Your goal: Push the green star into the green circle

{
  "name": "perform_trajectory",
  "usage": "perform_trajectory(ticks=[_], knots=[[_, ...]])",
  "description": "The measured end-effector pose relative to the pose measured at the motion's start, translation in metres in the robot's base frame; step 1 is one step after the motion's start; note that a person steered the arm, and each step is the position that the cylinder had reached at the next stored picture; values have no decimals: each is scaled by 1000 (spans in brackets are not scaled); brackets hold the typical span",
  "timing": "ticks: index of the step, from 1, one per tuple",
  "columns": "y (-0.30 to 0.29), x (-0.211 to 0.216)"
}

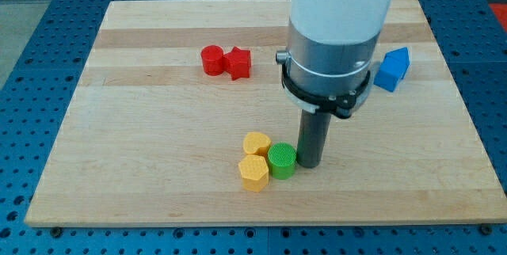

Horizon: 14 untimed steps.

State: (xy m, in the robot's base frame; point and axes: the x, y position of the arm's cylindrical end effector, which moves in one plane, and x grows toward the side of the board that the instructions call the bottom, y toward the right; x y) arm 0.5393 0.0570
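Observation:
A green circle block [281, 161] lies near the bottom middle of the wooden board [142, 136]. My tip [307, 165] rests on the board just to the right of it, touching or nearly touching its right side. No green star shows in the view; the wide arm body [333, 41] hides part of the board behind the rod. Two yellow blocks sit against the green circle's left side: one [257, 143] at its upper left and a hexagon-like one [253, 173] at its lower left.
A red circle [211, 59] and a red star [238, 63] touch each other at the upper middle left. A blue block [391, 69] lies near the board's right edge. The board lies on a blue perforated table [32, 25].

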Motion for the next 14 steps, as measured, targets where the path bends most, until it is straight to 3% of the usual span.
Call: perform_trajectory(ticks=[4,6,9,12,14], knots=[[0,-119],[19,-149],[93,-153],[94,-101],[91,-104]])
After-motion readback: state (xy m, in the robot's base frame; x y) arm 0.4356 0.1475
